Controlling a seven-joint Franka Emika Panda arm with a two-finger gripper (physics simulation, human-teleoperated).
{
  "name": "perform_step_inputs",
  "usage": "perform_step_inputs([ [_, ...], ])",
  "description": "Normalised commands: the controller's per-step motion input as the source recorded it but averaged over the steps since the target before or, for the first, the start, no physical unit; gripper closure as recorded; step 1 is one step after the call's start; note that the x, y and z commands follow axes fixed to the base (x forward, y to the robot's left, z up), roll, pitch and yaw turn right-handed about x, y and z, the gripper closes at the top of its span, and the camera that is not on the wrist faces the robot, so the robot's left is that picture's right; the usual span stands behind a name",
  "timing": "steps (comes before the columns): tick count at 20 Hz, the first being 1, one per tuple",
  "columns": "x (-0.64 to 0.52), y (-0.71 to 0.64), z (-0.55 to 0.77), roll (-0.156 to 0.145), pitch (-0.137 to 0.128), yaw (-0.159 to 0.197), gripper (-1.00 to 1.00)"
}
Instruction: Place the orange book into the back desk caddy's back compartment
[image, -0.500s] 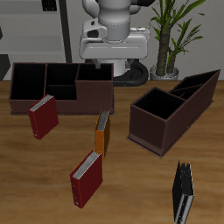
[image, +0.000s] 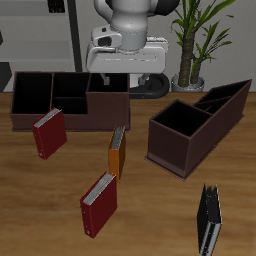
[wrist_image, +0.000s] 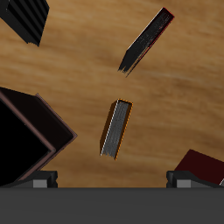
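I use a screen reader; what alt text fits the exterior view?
A thin orange book stands upright on a wooden table, untouched, among two dark red books and a black book. Behind it sits the back desk caddy, with a slanted-top caddy beside it. The robot arm hangs above the table's back.

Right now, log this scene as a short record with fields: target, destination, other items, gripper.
target: orange book, standing upright on the table, untouched
destination: back desk caddy, back compartment, nothing visible inside
other caddy: slanted-top caddy, beside the target, apart from it
distractors: red book standing in front of the back desk caddy; second red book and black book nearer the table's front edge
gripper: gripper high above the table, over the orange book, holding nothing; fingertips apart
task status: book not yet grasped
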Motion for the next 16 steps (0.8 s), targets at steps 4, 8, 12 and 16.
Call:
perform_step_inputs([
  [4, 0.33, -0.20, -0.10, -0.057, -0.031, -0.073, -1.00],
  [8, 0.13, 0.01, -0.13, 0.003, -0.023, -0.040, -1.00],
  [12, 0.13, -0.02, -0.16, 0.004, -0.035, -0.054, -1.00],
  [16, 0.13, 0.01, -0.25, 0.029, -0.017, -0.045, -1.00],
])
